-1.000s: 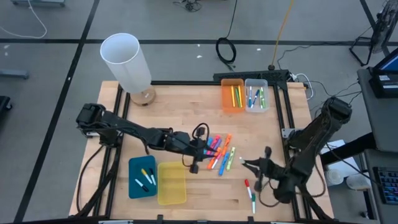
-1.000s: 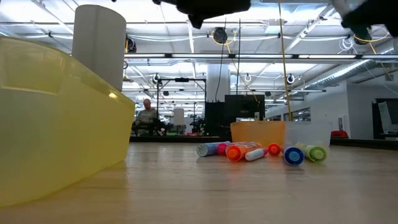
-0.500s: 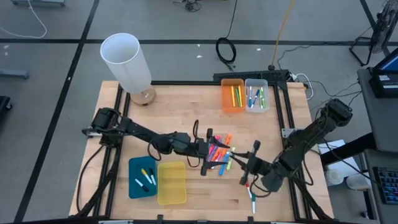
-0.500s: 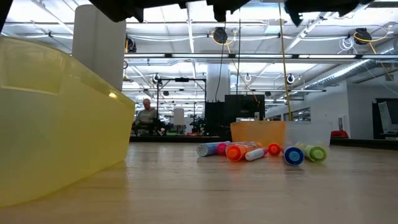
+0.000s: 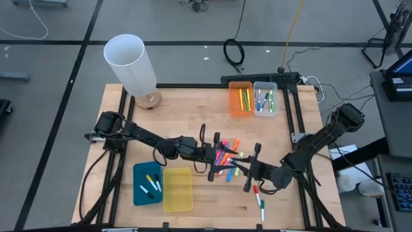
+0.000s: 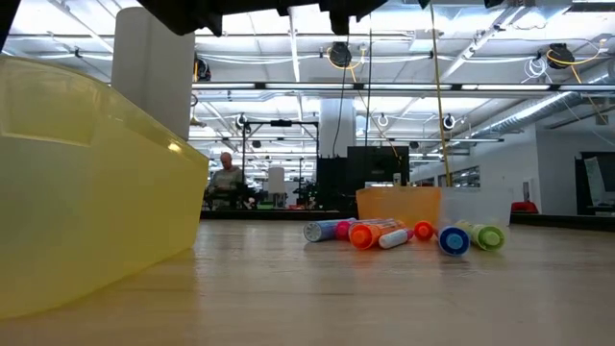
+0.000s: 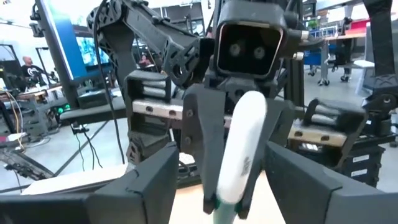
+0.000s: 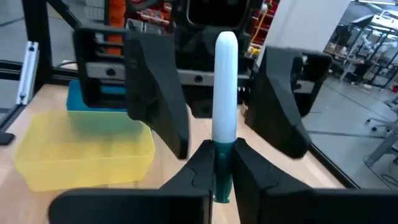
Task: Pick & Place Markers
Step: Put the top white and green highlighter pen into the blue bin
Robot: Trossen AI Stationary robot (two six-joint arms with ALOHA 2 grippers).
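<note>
Here, above the middle of the wooden table [image 5: 193,103], the right gripper [image 5: 248,175] holds a thin white-bodied marker with a green cap [image 8: 225,87], its jaws clamped tight on the capped end, as the right wrist view shows

The left gripper [image 5: 214,169] faces it head-on; its two dark fingers [image 8: 155,93] stand apart on either side of the white barrel, with a gap showing on each side, so they are not gripping it

The marker's long axis runs roughly upright between the two grippers, bare white end up and green cap down

It appears to be a light, stiff plastic pen with a smooth, round barrel that could twist or slip in a loose pinch; the safest hold for the left fingers is probably square across mid-barrel, well clear of the right jaws

Just behind the grippers lies a loose pile of bright highlighters [image 5: 226,153]; a red-capped pen and a green-capped pen lie near the front edge

An orange bin [image 5: 234,96] and a clear bin [image 5: 275,96] already hold markers at the far side; a blue bin [image 5: 138,187] and a yellow bin [image 5: 177,190] sit near the front
</note>
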